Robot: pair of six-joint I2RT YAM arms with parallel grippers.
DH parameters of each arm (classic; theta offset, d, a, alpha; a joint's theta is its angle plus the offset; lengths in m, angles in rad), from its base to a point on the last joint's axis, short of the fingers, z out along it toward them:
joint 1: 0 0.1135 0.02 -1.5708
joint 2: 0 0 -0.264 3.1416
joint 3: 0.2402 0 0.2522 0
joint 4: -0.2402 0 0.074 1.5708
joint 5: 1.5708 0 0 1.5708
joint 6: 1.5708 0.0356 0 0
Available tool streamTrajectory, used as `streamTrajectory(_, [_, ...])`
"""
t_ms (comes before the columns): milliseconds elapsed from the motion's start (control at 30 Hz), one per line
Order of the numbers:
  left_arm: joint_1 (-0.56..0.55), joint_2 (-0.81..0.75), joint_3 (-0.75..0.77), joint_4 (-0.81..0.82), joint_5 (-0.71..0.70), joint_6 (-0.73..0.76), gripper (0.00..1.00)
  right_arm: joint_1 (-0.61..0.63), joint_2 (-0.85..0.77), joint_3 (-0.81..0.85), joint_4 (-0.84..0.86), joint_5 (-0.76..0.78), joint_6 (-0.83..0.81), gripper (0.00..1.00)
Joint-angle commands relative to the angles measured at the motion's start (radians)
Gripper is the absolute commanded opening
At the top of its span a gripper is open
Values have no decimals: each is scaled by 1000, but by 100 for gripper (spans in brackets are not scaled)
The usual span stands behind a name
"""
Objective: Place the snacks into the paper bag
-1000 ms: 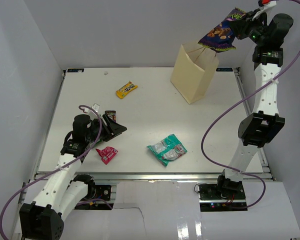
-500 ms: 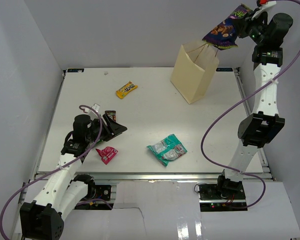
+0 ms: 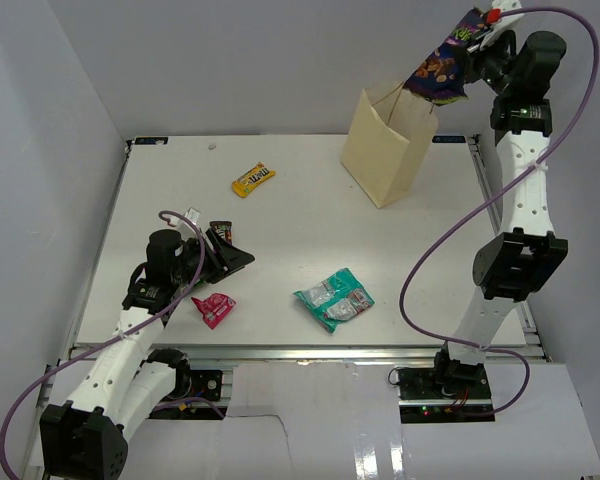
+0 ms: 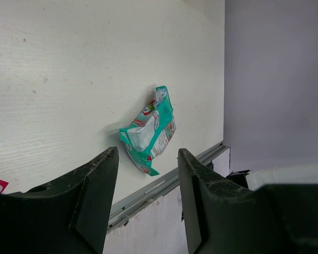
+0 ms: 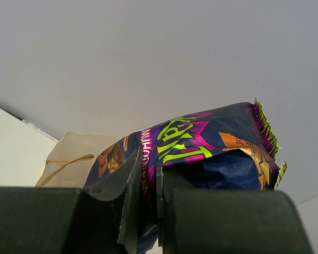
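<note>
My right gripper (image 3: 477, 45) is shut on the big purple chip bag (image 3: 437, 72), held high just above the open top of the paper bag (image 3: 384, 150) at the back right. In the right wrist view the jaws (image 5: 148, 159) pinch the purple chip bag (image 5: 201, 140), with the paper bag (image 5: 71, 159) and its string handle below. My left gripper (image 3: 238, 258) hovers open and empty at the left. A teal-white pouch (image 3: 335, 300) lies near the front edge, also seen in the left wrist view between the gripper (image 4: 147, 153) fingers as the pouch (image 4: 148, 131).
A red wrapper (image 3: 214, 309) lies just below my left gripper. A brown packet (image 3: 220, 231) peeks out behind the left wrist. A yellow packet (image 3: 253, 179) rests toward the back left. Grey walls close off the table (image 3: 280, 220) on three sides.
My right arm has swung its wrist slightly left, carrying the purple chip bag closer over the paper bag's mouth. The left arm has not moved.
</note>
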Motion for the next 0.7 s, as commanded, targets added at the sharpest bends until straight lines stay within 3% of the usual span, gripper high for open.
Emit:
streamTrajectory(0, [-2, -14, -9, 23, 14, 5, 59, 59, -105, -19, 168, 4, -149, 8])
streamTrajectory(333, [-2, -43, -21, 13, 11, 4, 59, 235, -147, -186, 112, 32, -357, 8])
streamTrajectory(667, [-2, -53, -30, 15, 15, 1, 59, 261, -70, -201, -6, 27, -518, 8])
